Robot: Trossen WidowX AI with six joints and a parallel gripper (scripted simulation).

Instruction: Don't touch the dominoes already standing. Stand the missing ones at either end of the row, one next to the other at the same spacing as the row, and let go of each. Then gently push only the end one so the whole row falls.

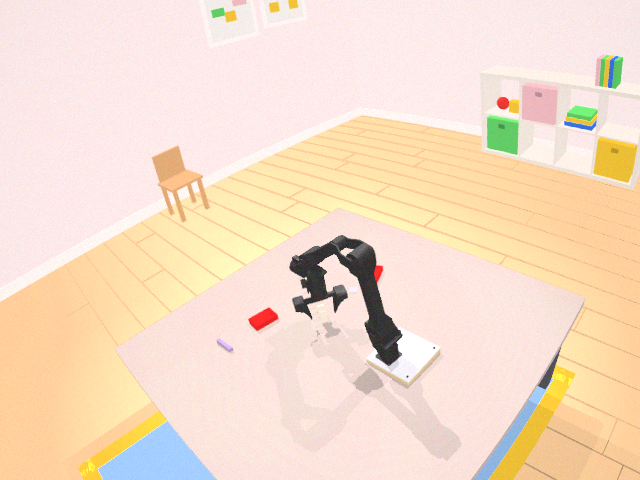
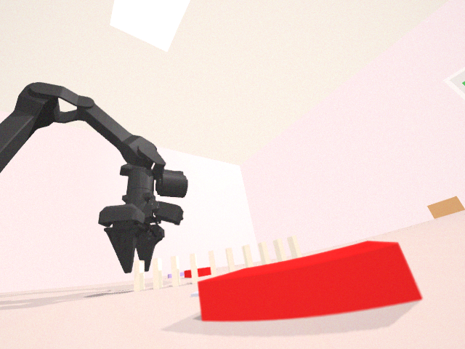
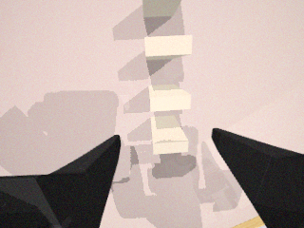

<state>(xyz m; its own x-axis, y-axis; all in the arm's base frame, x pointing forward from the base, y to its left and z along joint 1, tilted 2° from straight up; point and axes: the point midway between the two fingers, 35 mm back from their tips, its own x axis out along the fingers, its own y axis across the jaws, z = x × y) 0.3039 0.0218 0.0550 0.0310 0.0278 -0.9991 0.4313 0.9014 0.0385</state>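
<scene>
My gripper (image 1: 323, 313) (image 2: 137, 270) (image 3: 166, 134) is open, pointing down, with its fingers on both sides of the near end domino (image 2: 139, 279) (image 3: 170, 146). In the wrist view a gap shows between that domino and each finger. The domino stands upright on the table, in line with the row. Beside it stands the neighbouring domino (image 2: 157, 274) (image 3: 170, 102), then another cream domino (image 2: 175, 271) (image 3: 168, 46). Several more stand upright behind, up to the far end domino (image 2: 294, 246). In the top view the arm hides much of the row.
A red block (image 1: 263, 318) (image 2: 197, 273) lies left of the row, and another red block (image 1: 378, 273) (image 2: 307, 289) lies on the other side. A purple stick (image 1: 224, 345) lies farther left. A small pale piece (image 1: 353, 290) (image 2: 194, 294) lies near the row. The arm's white base (image 1: 421, 351) is at the right.
</scene>
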